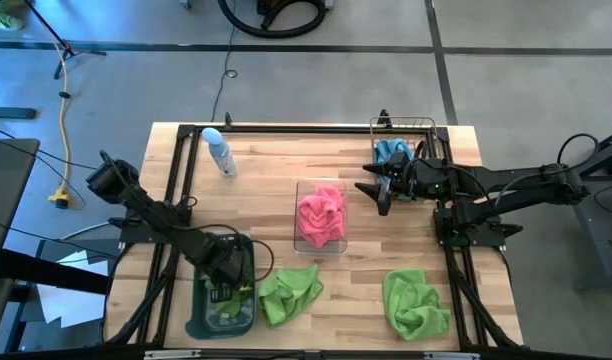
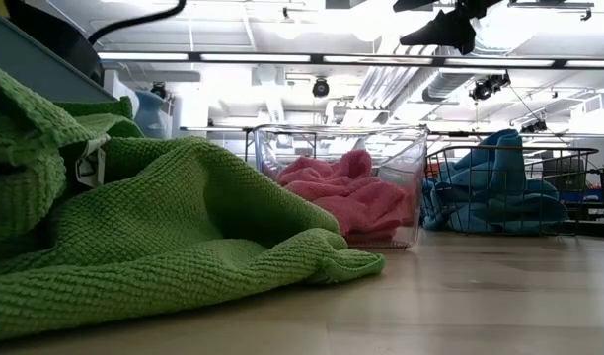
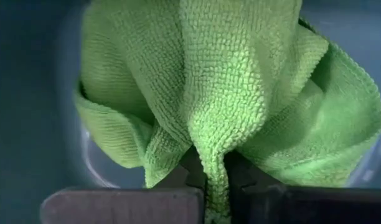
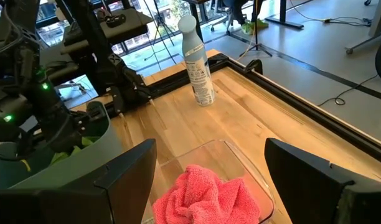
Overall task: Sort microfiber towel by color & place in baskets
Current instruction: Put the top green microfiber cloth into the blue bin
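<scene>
My left gripper (image 1: 226,285) is down inside the dark grey tub (image 1: 198,322) at the table's near left and is shut on a lime green towel (image 3: 240,81). My right gripper (image 1: 376,192) hangs open above the table between the clear bin (image 1: 304,240) and the wire basket (image 1: 426,125); in its wrist view the open fingers (image 4: 125,177) frame the bin. A pink towel (image 1: 321,215) lies in the clear bin. Blue towels (image 1: 390,151) fill the wire basket. Two more green towels (image 1: 291,290) (image 1: 416,305) lie bunched on the table near its front edge. My left gripper pinches a narrow gathered fold of the green towel (image 3: 216,177) between its two fingers, coming from above and pointing down into the tub. The rest of the cloth spreads out, bunched, beyond the fingers, against the tub's inside (image 3: 35,112).
A pale blue bottle (image 1: 218,152) stands near the table's far left. A black frame rail (image 1: 286,128) runs round the table's edges. Bare wood lies between the bin and the bottle. In the low view a green towel (image 2: 134,227) fills the foreground.
</scene>
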Controlling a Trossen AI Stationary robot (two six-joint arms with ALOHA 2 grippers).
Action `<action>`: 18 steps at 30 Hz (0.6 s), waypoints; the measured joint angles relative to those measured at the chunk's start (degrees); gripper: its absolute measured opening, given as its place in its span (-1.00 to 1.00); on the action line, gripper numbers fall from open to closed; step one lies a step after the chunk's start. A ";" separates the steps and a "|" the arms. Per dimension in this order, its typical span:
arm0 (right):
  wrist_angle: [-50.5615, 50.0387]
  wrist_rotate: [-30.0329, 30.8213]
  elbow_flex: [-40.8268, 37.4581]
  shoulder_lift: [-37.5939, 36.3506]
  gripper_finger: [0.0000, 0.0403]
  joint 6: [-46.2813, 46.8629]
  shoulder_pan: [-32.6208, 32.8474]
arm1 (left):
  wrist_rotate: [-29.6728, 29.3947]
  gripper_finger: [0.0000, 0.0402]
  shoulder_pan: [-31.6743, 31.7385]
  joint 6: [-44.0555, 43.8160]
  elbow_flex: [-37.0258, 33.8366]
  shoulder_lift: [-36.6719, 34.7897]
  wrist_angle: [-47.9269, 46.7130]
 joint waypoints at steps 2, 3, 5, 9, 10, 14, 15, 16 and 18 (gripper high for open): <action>0.00 0.02 0.00 0.00 0.47 -0.06 0.00 | 1.88 -0.96 0.63 0.15 0.00 0.00 -0.02; 0.00 0.00 0.00 0.00 0.47 -0.07 0.00 | 2.68 -0.92 0.91 0.15 0.00 0.00 -0.04; 0.01 0.01 0.00 0.00 0.47 -0.10 0.00 | 4.54 -0.83 1.29 0.14 0.00 -0.01 -0.04; 0.01 0.02 0.00 0.02 0.47 -0.15 0.00 | 6.04 -0.59 1.62 -0.04 0.69 -0.02 -1.08; 0.02 0.02 0.00 0.00 0.47 -0.15 0.00 | 6.31 -0.52 1.65 -0.04 1.21 -0.03 -1.64; 0.02 0.00 0.00 0.01 0.47 -0.16 0.00 | 6.37 -0.26 2.06 1.01 4.04 -0.04 -4.58; 0.02 0.02 0.00 0.01 0.47 -0.16 0.01 | 6.37 -0.20 2.20 1.52 4.98 -0.04 -5.37; 0.02 0.02 0.00 0.00 0.47 -0.18 0.01 | 6.37 -0.15 2.38 2.20 5.99 -0.05 -6.24; 0.02 0.01 0.00 0.01 0.47 -0.18 0.01 | 6.41 -0.06 2.41 3.38 8.08 -0.11 -7.80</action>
